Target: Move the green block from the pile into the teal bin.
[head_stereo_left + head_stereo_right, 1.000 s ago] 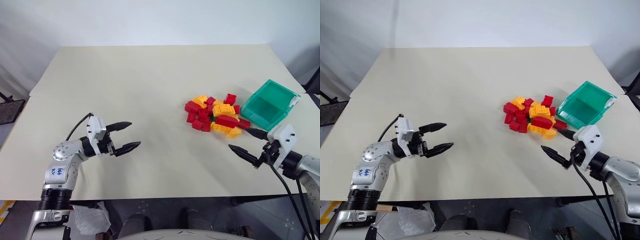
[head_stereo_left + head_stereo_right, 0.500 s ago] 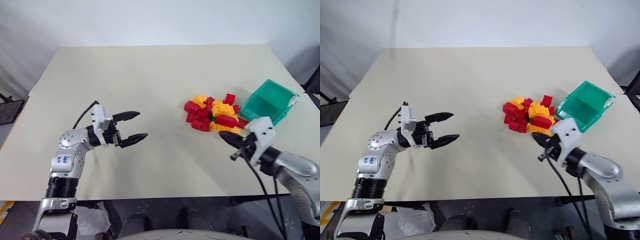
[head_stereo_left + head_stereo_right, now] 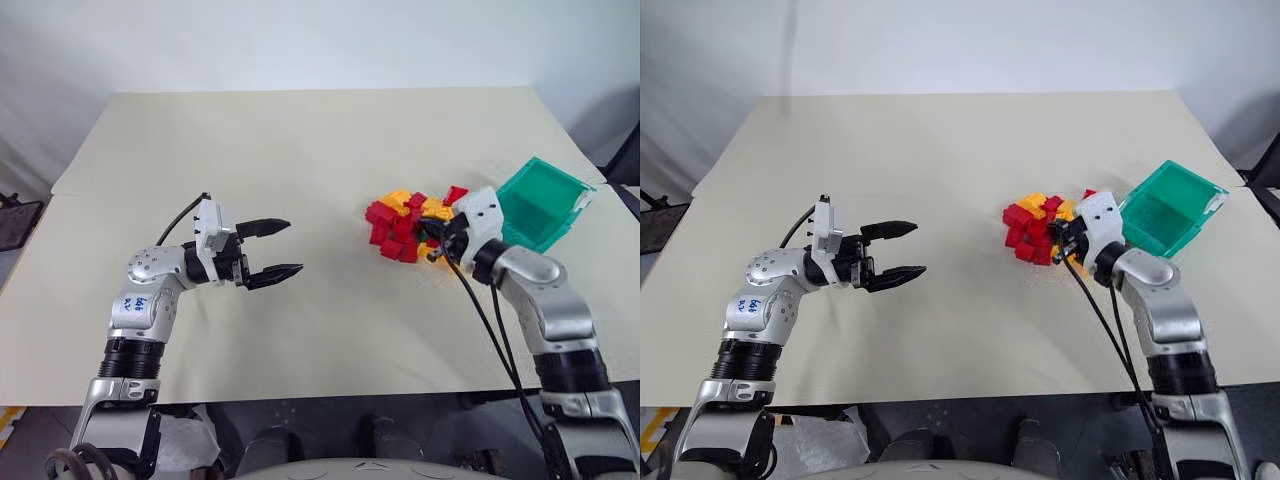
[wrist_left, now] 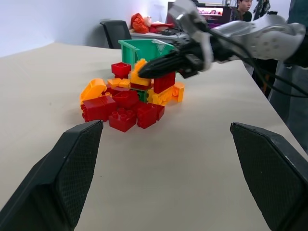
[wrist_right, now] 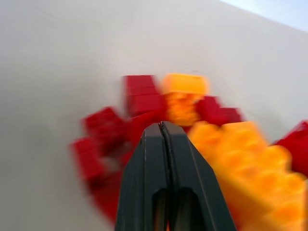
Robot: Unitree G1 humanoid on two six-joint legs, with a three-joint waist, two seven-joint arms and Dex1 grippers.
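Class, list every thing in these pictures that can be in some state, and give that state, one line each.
Left claw: open, empty, held above bare table.
Right claw: shut, holding nothing, tip pushed into the pile.
Pile: loose heap of red, yellow and orange bricks, beside the bin.
Green block: in the pile, partly buried under other bricks.
Teal bin: upright on the table, open-topped; nothing seen inside.

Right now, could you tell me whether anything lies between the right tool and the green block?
Yes. The green block sits low inside the pile, hemmed in by red and yellow bricks. The shut right tool pokes in above it, over a red brick, so bricks crowd the way down.
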